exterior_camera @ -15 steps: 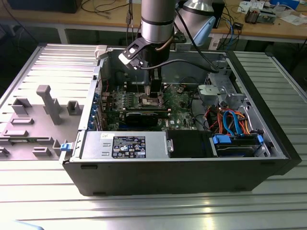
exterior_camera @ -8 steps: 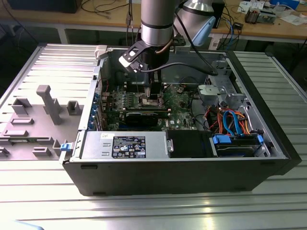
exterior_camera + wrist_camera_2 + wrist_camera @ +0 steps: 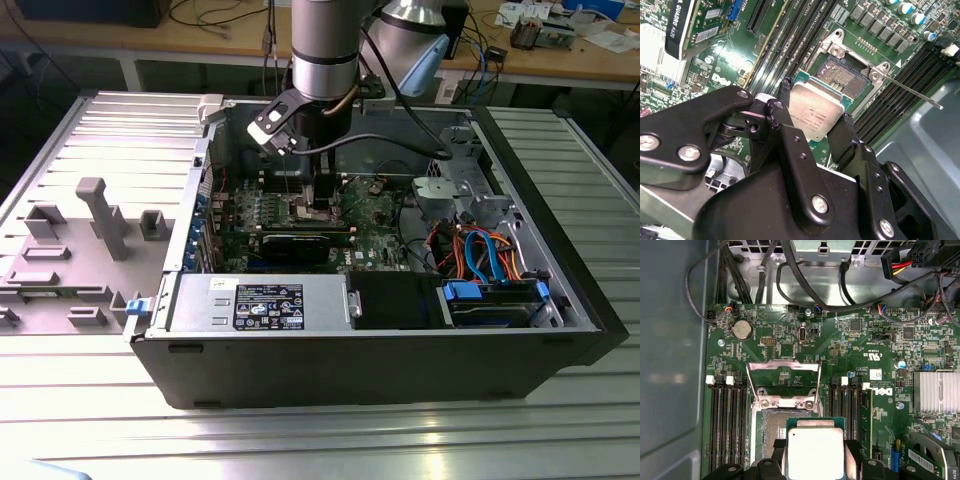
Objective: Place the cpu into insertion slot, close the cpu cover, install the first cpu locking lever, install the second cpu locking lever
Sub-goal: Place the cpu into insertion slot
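My gripper (image 3: 814, 114) is shut on the cpu (image 3: 816, 111), a small square chip with a silver-grey top, pinched at two opposite edges by the black fingers (image 3: 844, 134). The chip hangs just over the open insertion slot (image 3: 845, 77), partly covering it; whether it touches I cannot tell. In the first wrist view the cpu (image 3: 815, 452) sits beside the bare slot (image 3: 771, 429), and the cpu cover (image 3: 784, 374) stands swung open behind it. A thin locking lever (image 3: 914, 93) sticks out, unlatched. In the exterior view the gripper (image 3: 322, 196) reaches down into the computer case (image 3: 380, 355).
Black memory slots (image 3: 729, 425) flank the socket on both sides. Cables (image 3: 805, 287) run across the case wall above the green board. A finned heat sink (image 3: 939, 392) and a graphics card (image 3: 687, 25) lie nearby. A labelled power supply (image 3: 265, 303) and drive bay (image 3: 495, 300) line the case front.
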You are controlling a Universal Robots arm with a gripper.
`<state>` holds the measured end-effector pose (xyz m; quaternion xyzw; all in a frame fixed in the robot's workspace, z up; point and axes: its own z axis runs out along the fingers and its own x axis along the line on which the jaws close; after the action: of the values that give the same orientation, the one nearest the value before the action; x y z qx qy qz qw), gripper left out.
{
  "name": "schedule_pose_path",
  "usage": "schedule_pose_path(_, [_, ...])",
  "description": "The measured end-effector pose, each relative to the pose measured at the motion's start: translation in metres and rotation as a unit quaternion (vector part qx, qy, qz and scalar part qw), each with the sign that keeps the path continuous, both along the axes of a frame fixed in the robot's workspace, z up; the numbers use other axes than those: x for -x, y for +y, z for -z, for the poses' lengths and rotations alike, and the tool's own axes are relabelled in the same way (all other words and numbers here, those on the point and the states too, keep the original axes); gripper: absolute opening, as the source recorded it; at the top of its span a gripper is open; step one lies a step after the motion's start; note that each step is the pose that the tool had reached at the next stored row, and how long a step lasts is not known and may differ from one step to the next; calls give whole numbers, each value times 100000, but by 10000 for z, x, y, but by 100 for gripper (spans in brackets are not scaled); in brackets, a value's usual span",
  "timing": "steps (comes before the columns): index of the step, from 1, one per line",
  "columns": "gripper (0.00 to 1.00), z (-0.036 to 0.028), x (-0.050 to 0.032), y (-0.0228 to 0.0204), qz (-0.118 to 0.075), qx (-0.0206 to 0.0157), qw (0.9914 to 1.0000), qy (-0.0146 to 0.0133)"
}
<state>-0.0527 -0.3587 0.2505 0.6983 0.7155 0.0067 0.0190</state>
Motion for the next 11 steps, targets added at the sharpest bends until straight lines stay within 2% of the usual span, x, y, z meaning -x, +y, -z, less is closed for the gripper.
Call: schedule_pose_path(11, [55, 9, 0, 4, 84, -173, 100000, -2])
